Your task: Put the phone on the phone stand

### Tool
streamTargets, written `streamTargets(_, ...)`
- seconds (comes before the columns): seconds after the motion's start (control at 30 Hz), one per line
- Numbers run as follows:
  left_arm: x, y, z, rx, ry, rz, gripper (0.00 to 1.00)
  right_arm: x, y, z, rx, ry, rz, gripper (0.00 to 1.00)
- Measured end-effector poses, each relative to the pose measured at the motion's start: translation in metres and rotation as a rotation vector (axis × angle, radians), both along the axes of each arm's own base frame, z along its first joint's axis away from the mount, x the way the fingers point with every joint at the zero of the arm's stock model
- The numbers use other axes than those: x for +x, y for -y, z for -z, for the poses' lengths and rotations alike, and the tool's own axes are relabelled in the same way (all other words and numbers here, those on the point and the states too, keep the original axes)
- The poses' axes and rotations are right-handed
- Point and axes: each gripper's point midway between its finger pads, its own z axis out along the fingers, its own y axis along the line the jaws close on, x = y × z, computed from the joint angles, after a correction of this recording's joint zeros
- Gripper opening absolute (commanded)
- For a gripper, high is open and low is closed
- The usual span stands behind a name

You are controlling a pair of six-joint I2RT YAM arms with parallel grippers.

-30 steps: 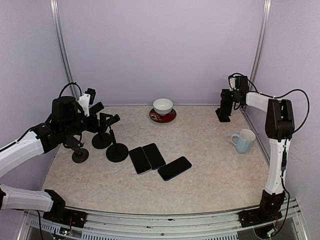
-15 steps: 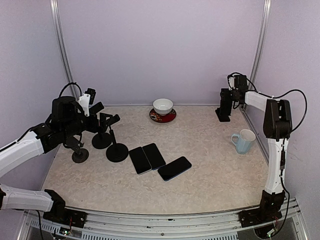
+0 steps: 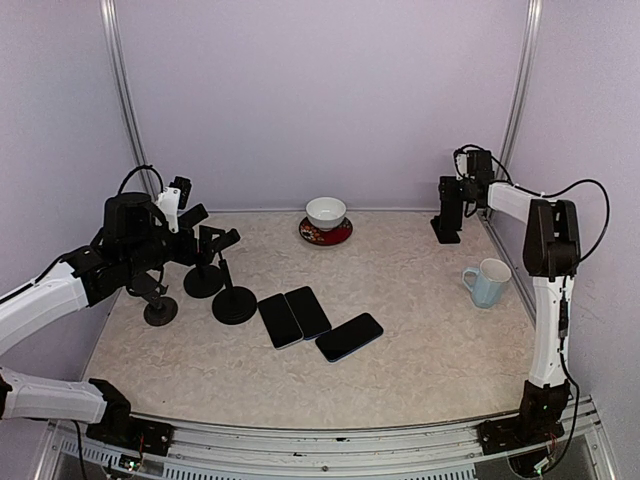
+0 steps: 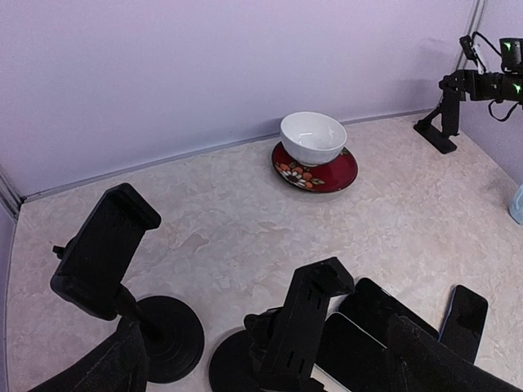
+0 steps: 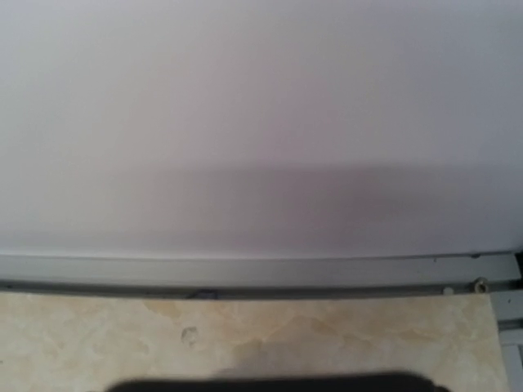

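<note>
Three dark phones (image 3: pixel 280 320) (image 3: pixel 308 312) (image 3: pixel 349 337) lie flat side by side mid-table; they also show at the bottom right of the left wrist view (image 4: pixel 368 306). Three black round-based phone stands (image 3: pixel 234 305) (image 3: pixel 203 282) (image 3: pixel 160 312) stand at the left. My left gripper (image 3: pixel 185 245) (image 4: pixel 274 371) hangs open over them, one stand's cradle (image 4: pixel 315 322) between its fingers (image 4: pixel 106 367), untouched. My right gripper (image 3: pixel 468 185) reaches the back right corner, at the top of a dark upright stand (image 3: pixel 448 210) (image 4: pixel 445 118). Its jaws are too small to read. A dark strip (image 5: pixel 270 384) crosses the right wrist view's bottom edge.
A white bowl (image 3: pixel 326 211) sits on a red saucer (image 3: pixel 325 235) at the back centre. A light blue mug (image 3: pixel 487 282) stands near the right edge, beside the right arm. Lilac walls close the table at back and sides.
The right arm's elbow has drifted slightly to the left while its gripper stays at the back right stand. The left arm, stands and phones have not moved.
</note>
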Motion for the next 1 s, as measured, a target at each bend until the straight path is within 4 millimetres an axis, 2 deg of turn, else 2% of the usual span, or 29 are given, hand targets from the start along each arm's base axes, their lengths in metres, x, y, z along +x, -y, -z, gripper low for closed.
streamTargets(0.17, 0.001, 0.0, 0.001, 0.001, -0.003, -0.002, 0.99, 0.002, 0.0, -0.006, 0.002, 0.012, 0.001, 0.86)
streamTargets(0.33, 0.002, -0.002, 0.003, 0.003, -0.007, -0.005, 0.99, 0.001, 0.001, -0.004, -0.004, 0.005, 0.003, 1.0)
streamTargets(0.53, 0.002, -0.002, 0.003, 0.002, -0.008, -0.005, 0.99, -0.011, 0.0, -0.003, -0.046, -0.018, 0.012, 1.0)
streamTargets(0.67, 0.003, -0.002, 0.003, 0.001, -0.009, -0.006, 0.99, -0.026, -0.004, -0.018, -0.065, -0.013, 0.015, 1.0)
streamTargets(0.87, 0.002, -0.002, 0.003, -0.001, -0.008, -0.005, 0.99, -0.054, -0.032, -0.053, -0.069, 0.031, -0.022, 1.0)
streamTargets(1.0, 0.001, -0.003, -0.001, -0.008, -0.001, -0.006, 0.99, -0.075, -0.059, -0.063, -0.073, 0.041, -0.062, 1.0)
